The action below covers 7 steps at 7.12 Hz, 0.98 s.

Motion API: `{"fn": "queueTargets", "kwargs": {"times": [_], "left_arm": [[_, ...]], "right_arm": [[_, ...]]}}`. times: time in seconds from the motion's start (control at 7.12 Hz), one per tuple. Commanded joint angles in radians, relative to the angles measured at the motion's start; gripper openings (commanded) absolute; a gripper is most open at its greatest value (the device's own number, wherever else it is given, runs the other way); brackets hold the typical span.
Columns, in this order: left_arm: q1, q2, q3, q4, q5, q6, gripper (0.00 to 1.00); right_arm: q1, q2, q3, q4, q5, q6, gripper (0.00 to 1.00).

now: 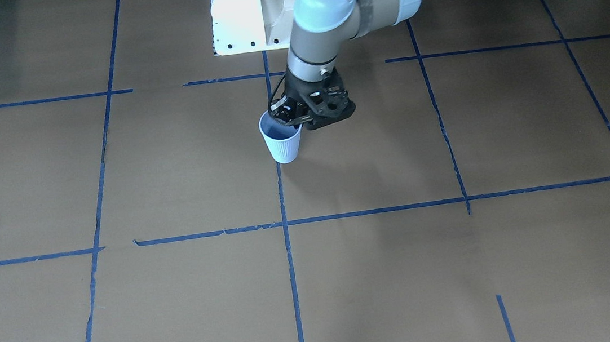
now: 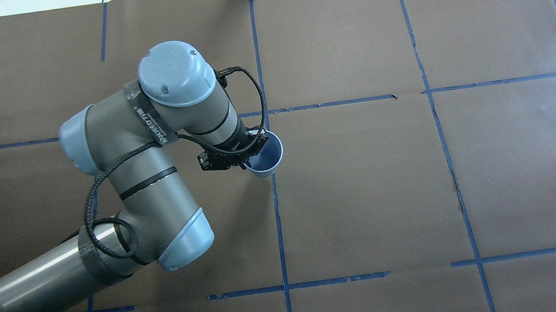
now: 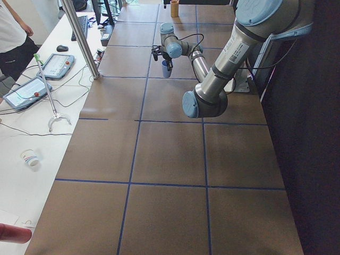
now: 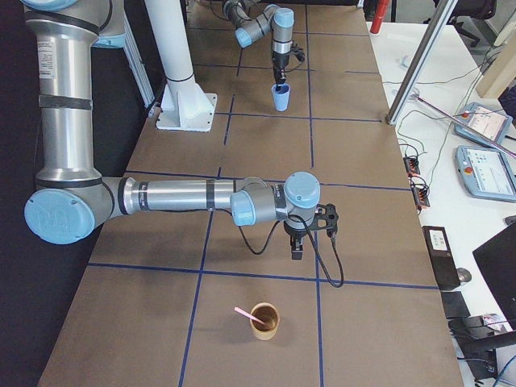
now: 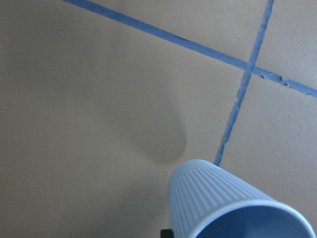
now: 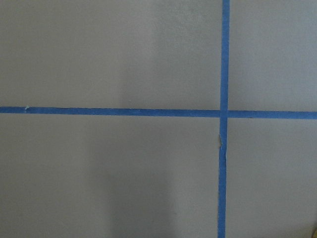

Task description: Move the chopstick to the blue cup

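The blue cup (image 1: 283, 145) (image 2: 267, 156) (image 5: 218, 198) is pale and ribbed, and it hangs in the air near mid-table. My left gripper (image 1: 287, 117) (image 2: 248, 152) holds its rim, one finger inside and one outside, shut on the wall. In the exterior right view the pinkish chopstick (image 4: 243, 312) leans out of a brown cup (image 4: 264, 321) near the table's end. My right gripper (image 4: 297, 248) hangs a short way above and beyond that cup; it is open. Only bare paper and tape appear in the right wrist view.
The white robot base (image 1: 243, 13) (image 4: 181, 109) sits at the table's back edge. Blue tape lines grid the brown paper. A side bench holds teach pendants (image 3: 26, 90), a small paper cup (image 3: 31, 158) and a metal post (image 3: 79, 37); a person (image 3: 13, 32) stands there.
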Motion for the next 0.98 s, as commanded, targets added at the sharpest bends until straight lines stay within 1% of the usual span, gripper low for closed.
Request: {"fn": "queueTargets", "kwargs": {"times": [0.0,0.14,0.42,0.56,0.7,0.84], "left_arm": [[0.04,-0.036,0.067,0.002,0.006,-0.003,0.02],[0.045,-0.045,0.075,0.002,0.006,-0.002,0.04],[0.044,-0.033,0.078,0.0,0.006,0.001,0.17],[0.044,-0.032,0.07,-0.009,0.006,-0.003,0.68],[0.041,-0.031,0.059,-0.039,0.007,-0.013,1.0],[0.027,-0.028,0.012,-0.046,0.021,-0.013,1.0]], "right_arm": [[-0.004,-0.001,-0.002,0.0,0.0,0.0,1.0],[-0.004,-0.001,0.0,0.0,0.0,0.0,1.0],[-0.005,-0.001,-0.002,0.002,-0.002,0.0,1.0],[-0.005,-0.001,-0.002,0.002,-0.003,0.0,1.0],[-0.005,-0.002,0.0,0.003,-0.008,-0.003,1.0],[-0.004,-0.028,0.012,0.005,-0.023,-0.003,1.0]]}}
